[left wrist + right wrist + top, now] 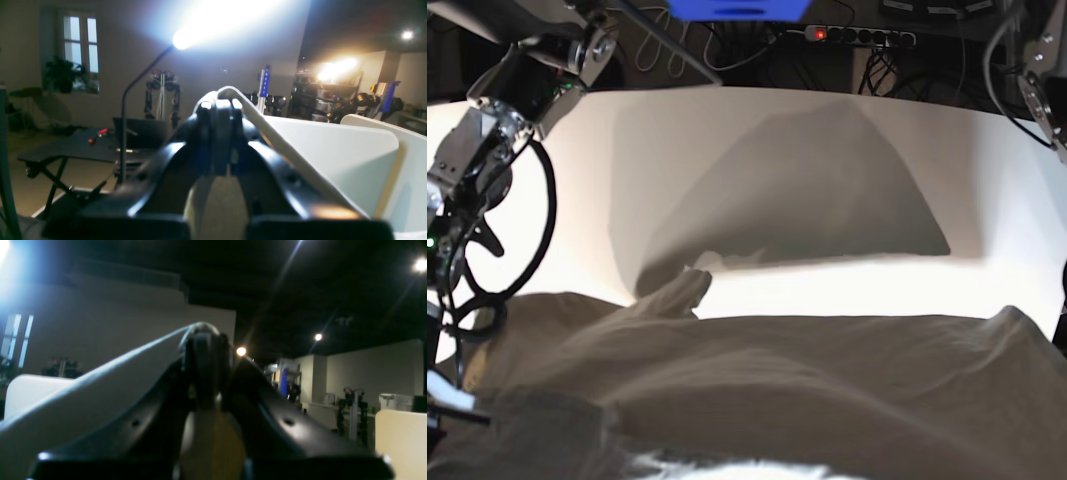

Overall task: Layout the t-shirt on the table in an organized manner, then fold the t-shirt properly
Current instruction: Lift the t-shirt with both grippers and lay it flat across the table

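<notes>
- The plain light beige-grey short-sleeved cloth t-shirt (827,390) fills the lower half of the base view, stretched across nearly the whole width of the frame and lifted close to the camera, with soft folds running along it.
- One sleeve-like flap of the shirt sticks up at the centre left of that view, just above the main body of cloth.
- Behind it, the large smooth white table (987,180) takes up the middle of the base view; its curved far edge runs along the upper part of the frame, and a broad grey shadow lies on it at centre.
- The left gripper (220,110) sits at the centre of the left wrist view, its black fingers pressed together on a taut pale edge of the shirt (267,130) that runs from the fingertips down toward the lower right of the frame.
- The right gripper (206,340) sits at the centre of the right wrist view, fingers likewise pinched tight on a pale cloth edge of the shirt (100,380) that slopes down to the lower left.
- Both wrist views look out over a dim room with bright lamps in the upper part of each frame.
- A black power strip (857,36) with a red light lies at the top centre of the base view, beyond the table.
</notes>
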Action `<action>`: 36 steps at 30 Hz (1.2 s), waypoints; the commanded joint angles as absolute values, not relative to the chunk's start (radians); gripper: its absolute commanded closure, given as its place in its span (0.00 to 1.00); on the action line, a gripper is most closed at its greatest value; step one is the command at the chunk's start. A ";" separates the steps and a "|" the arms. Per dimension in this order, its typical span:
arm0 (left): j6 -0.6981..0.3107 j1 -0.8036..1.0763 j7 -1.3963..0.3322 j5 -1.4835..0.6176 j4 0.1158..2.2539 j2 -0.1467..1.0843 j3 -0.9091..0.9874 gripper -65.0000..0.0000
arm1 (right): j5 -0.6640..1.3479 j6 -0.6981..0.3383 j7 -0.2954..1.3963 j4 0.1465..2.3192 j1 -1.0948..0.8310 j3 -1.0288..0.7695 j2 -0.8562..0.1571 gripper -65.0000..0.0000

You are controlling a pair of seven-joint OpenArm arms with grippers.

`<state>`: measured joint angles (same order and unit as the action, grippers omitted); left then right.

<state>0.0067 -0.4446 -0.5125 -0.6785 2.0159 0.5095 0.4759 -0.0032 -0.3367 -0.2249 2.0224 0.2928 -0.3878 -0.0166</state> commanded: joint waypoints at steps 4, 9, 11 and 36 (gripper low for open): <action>0.013 -0.441 -0.484 -0.676 2.023 0.522 0.515 1.00 | 0.002 -0.340 -0.174 2.034 0.361 -0.386 -0.044 1.00; 0.013 -0.369 -0.484 -0.662 2.012 0.463 0.509 1.00 | 0.002 -0.340 0.004 1.998 0.417 -0.384 -0.059 1.00; 0.013 -0.346 -0.484 -0.662 1.988 0.435 0.506 1.00 | 0.002 -0.340 0.065 1.926 0.443 -0.372 -0.067 1.00; 0.004 -0.662 -0.473 -0.582 1.130 0.377 0.262 0.55 | -0.001 -0.340 0.099 0.825 0.769 -0.148 -0.213 0.75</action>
<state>0.0078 -0.6281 -0.4965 -0.5781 1.1145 0.3607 0.2581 -0.0151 -0.3367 0.1310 0.8055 0.7261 -0.1482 -0.2047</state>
